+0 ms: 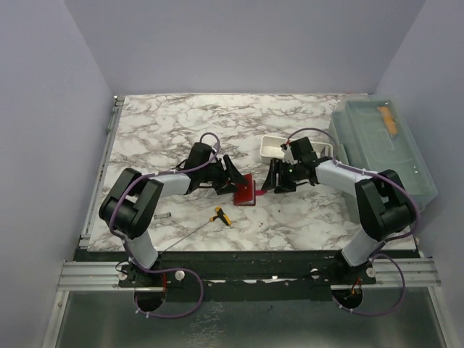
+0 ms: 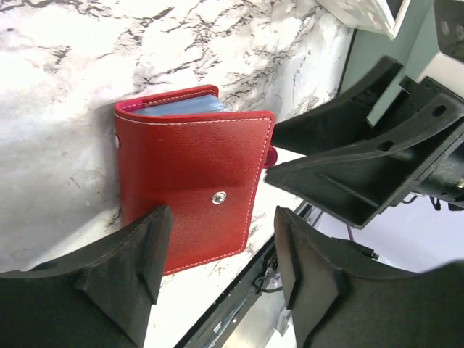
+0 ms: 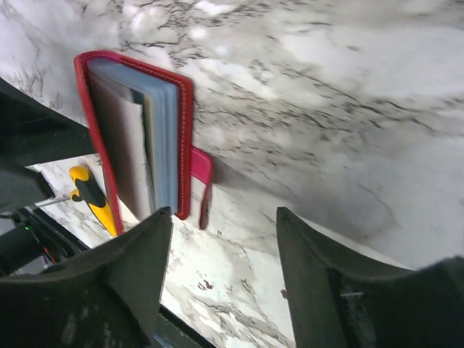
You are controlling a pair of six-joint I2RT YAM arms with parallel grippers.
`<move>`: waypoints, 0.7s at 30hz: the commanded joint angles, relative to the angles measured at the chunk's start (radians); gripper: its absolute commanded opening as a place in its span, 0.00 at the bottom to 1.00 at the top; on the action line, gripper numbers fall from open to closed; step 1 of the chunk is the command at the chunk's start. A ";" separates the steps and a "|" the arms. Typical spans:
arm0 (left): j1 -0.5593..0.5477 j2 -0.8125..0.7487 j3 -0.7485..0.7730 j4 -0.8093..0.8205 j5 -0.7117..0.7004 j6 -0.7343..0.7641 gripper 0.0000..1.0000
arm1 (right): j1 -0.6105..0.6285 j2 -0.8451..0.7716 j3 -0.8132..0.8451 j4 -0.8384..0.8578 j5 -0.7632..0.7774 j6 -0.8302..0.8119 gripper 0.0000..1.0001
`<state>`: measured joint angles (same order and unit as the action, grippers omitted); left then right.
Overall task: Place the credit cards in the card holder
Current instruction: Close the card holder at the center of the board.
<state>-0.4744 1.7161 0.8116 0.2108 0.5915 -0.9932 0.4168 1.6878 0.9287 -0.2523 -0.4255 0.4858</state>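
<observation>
The red card holder (image 1: 245, 191) sits on the marble table between my two grippers, folded almost shut. In the left wrist view its red cover (image 2: 188, 170) with a metal snap faces me, and the blue-grey lining shows along the top edge. My left gripper (image 2: 221, 254) is open and holds nothing; its left finger (image 2: 127, 264) overlaps the holder's lower corner. In the right wrist view the card holder (image 3: 138, 138) appears edge-on, its leaves slightly parted. My right gripper (image 3: 221, 246) is open over bare marble beside it. The credit cards are hidden: no loose card shows.
A yellow-handled thin tool (image 1: 221, 216) lies near the front edge, left of centre. A white tray (image 1: 279, 147) stands behind the right gripper (image 1: 274, 180), and a clear lidded bin (image 1: 380, 148) fills the right side. The right gripper's black fingers (image 2: 362, 167) reach close to the left gripper (image 1: 232, 177).
</observation>
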 commanded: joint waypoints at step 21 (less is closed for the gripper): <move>-0.029 0.131 -0.026 0.037 -0.037 0.042 0.15 | -0.030 -0.027 -0.026 0.021 -0.049 -0.036 0.20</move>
<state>-0.4908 1.8141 0.8097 0.2741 0.5926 -0.9878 0.3870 1.6371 0.8780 -0.2443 -0.4698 0.4694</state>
